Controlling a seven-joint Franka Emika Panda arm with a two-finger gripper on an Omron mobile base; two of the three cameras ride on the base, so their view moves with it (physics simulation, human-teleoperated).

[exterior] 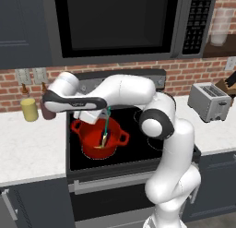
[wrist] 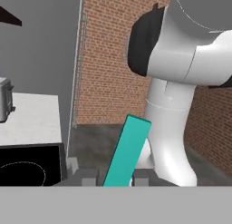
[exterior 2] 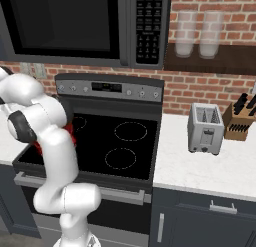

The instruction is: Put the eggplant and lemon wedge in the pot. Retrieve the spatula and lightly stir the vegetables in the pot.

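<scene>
The red pot (exterior: pixel 92 141) stands on the front left burner of the black stove (exterior: pixel 138 148). My gripper (exterior: pixel 108 112) hovers just above the pot, shut on the top of the spatula (exterior: pixel 106 128). Its teal handle slants down into the pot, and the pale tan end (exterior: pixel 103 141) rests near the bottom. In the hand view the teal spatula handle (wrist: pixel 128 148) rises between the fingertips (wrist: pixel 89 177) of the gripper (wrist: pixel 115 178). From the right, my arm covers most of the pot (exterior 2: pixel 73 136). I cannot make out the eggplant or the lemon wedge inside the pot.
A microwave (exterior: pixel 115 24) hangs low over the stove. A yellow bottle (exterior: pixel 29 109) and a brown bottle (exterior: pixel 46 110) stand on the left counter. On the right counter are a toaster (exterior 2: pixel 204 128) and a knife block (exterior 2: pixel 239 122).
</scene>
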